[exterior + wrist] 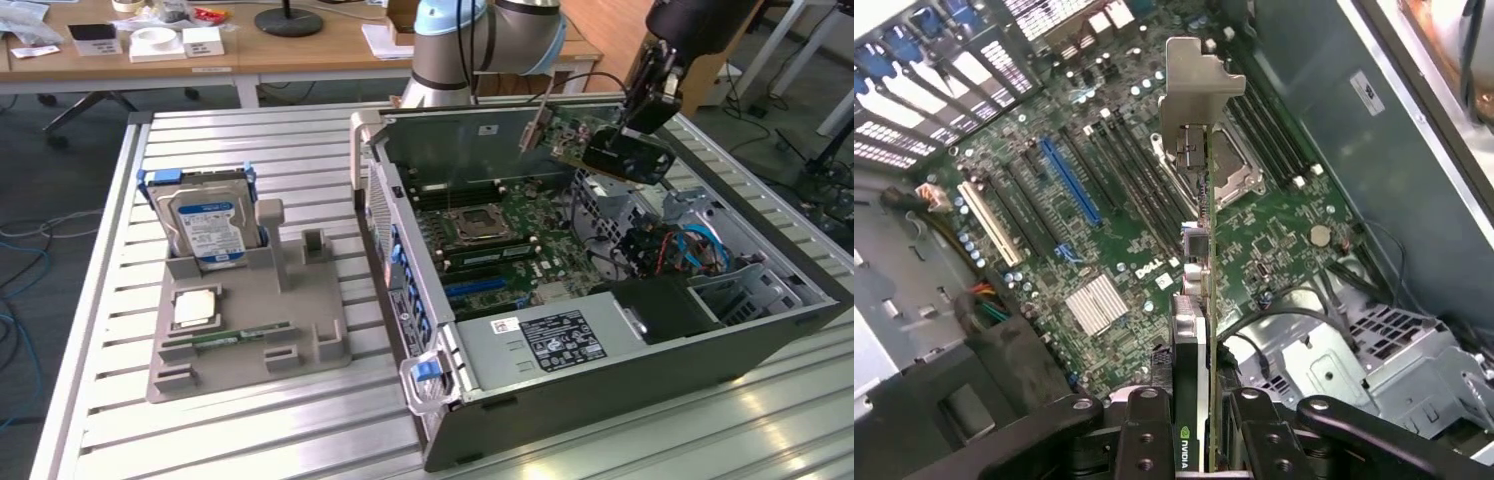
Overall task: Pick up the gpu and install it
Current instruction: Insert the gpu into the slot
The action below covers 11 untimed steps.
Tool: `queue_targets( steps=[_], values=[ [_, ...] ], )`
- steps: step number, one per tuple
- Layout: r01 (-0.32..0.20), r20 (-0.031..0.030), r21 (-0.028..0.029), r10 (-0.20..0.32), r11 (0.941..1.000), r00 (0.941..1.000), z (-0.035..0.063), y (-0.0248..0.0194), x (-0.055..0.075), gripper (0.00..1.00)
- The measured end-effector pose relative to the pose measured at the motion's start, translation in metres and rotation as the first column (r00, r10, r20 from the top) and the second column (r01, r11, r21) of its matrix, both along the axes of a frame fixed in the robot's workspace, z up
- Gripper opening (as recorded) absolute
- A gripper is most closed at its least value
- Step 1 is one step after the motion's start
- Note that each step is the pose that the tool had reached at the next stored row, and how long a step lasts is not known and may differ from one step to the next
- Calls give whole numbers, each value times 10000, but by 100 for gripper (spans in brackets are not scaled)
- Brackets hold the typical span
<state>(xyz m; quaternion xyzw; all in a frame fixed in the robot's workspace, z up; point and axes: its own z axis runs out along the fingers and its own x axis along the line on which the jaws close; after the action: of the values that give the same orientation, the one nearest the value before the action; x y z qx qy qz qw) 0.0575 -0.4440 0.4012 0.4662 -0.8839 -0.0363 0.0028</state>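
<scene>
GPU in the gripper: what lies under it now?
Under the gpu, held by the gripper above the open case, lies the motherboard: blue slot, CPU socket. The card itself covers a strip of board and part of the socket.

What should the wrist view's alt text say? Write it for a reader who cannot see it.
The hand grips the gpu edge-on, its silver bracket pointing away, over the green motherboard inside the open computer case. On the board are a blue slot, a white slot, long black slots and the processor socket.
</scene>
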Motion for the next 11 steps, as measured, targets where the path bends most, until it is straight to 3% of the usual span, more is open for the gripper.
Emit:
queue_targets(
  steps=[11],
  values=[
    [-137, 0, 1, 137, 9999, 9999, -1, 0, 0, 27]
  ],
)
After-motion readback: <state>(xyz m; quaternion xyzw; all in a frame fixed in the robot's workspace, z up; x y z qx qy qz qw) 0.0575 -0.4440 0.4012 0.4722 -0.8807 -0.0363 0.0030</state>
